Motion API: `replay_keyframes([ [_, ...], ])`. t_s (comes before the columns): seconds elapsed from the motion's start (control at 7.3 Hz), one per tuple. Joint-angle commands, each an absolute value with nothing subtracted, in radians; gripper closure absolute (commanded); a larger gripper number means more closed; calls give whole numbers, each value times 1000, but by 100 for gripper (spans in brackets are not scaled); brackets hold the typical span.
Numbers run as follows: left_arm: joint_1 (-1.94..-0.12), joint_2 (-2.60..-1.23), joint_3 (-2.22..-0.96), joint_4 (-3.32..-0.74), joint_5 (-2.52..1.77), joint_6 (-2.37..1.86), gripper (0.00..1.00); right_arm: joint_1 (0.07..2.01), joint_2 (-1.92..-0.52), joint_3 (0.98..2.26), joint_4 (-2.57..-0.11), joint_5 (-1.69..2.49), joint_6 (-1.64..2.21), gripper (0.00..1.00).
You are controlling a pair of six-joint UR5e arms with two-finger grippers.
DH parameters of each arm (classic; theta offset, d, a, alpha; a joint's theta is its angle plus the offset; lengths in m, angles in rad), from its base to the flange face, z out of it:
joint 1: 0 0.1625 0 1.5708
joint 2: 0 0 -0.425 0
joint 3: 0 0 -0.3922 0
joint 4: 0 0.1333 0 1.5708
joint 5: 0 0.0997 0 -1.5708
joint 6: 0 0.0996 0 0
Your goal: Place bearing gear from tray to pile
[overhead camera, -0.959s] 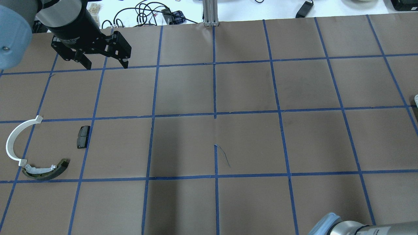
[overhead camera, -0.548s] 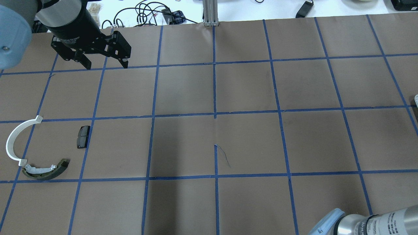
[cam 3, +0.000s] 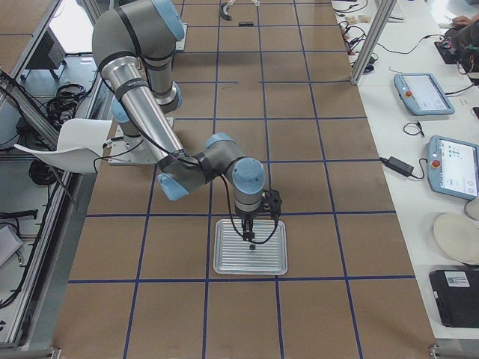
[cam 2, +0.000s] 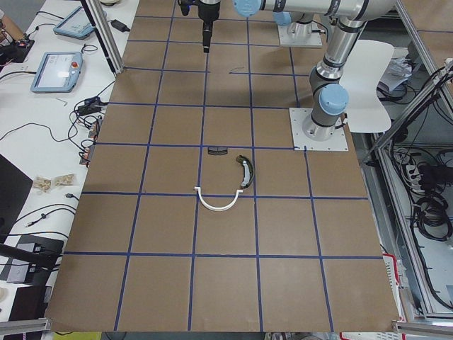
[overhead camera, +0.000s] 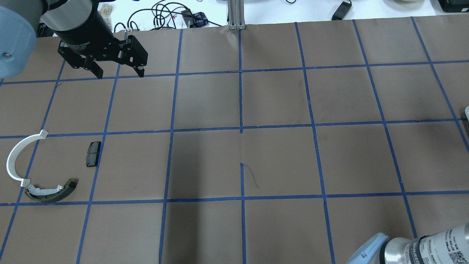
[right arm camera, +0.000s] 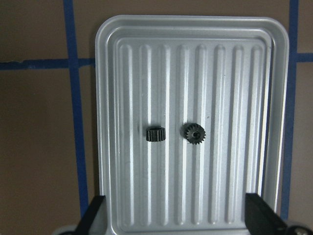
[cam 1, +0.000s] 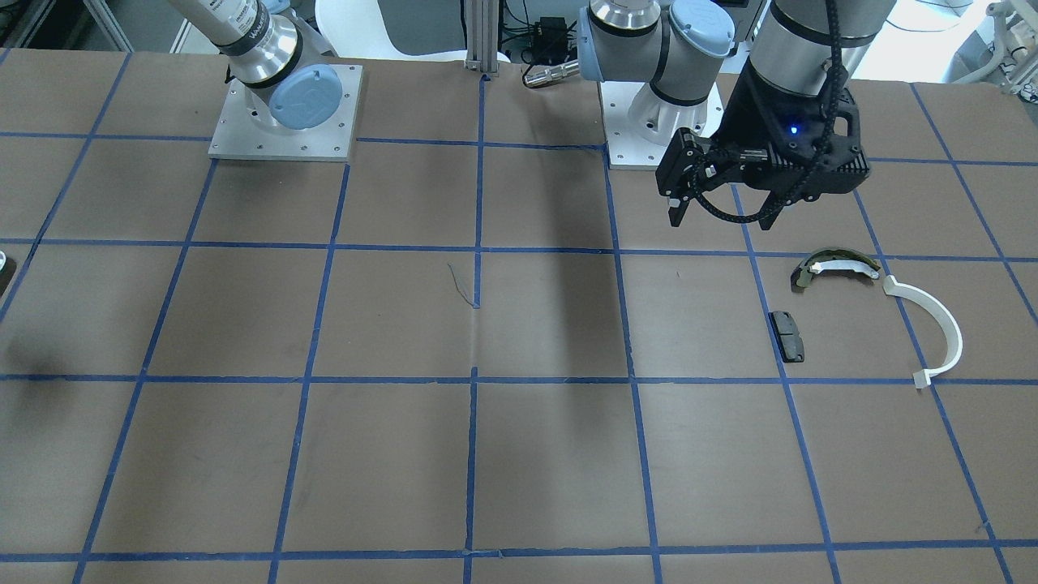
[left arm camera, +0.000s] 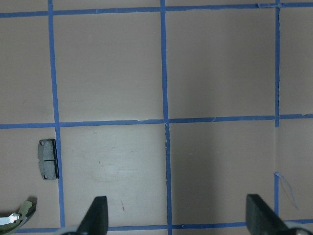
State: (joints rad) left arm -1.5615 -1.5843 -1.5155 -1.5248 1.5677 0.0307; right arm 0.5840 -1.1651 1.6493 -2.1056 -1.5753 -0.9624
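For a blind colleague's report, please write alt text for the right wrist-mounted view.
A ribbed silver tray holds two small dark gears near its middle: a gear on its side and a flat gear, apart. The right gripper, open, frames the bottom edge.

Shiny ribbed metal tray point(right arm camera: 234, 98), dark matt gear point(right arm camera: 195, 133)

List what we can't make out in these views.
- Tray and gears: almost wholly outside the overhead and front views, past the frame edges.
- Which gear is the bearing one: too small in the right wrist view.
- Right claw: past the overhead view's right edge; only the arm shows.
- Claw-to-tray gap: wrist view looks straight down, side view too small.
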Motion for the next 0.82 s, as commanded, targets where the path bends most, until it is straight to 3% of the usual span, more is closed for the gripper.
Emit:
replay_keyframes([
  [0.0, -1562, -1585, -1516, -1525, 1568, 31, 0, 580, -1118, 1635, -2123, -1565, -983, 1],
  [0.14, -1563, -1585, -1516, -1525, 1568, 29, 0, 580, -1114, 1646, -2118, -1568, -1153, 7],
  [0.27, -1562, -1583, -1517, -1525, 1568, 29, 0, 580, -1095, 1651, -2126, -1563, -1356, 0],
  [0.69, -1562, -1585, -1514, -1525, 1566, 31, 0, 584, -1068, 1651, -2129, -1574, -1691, 0],
])
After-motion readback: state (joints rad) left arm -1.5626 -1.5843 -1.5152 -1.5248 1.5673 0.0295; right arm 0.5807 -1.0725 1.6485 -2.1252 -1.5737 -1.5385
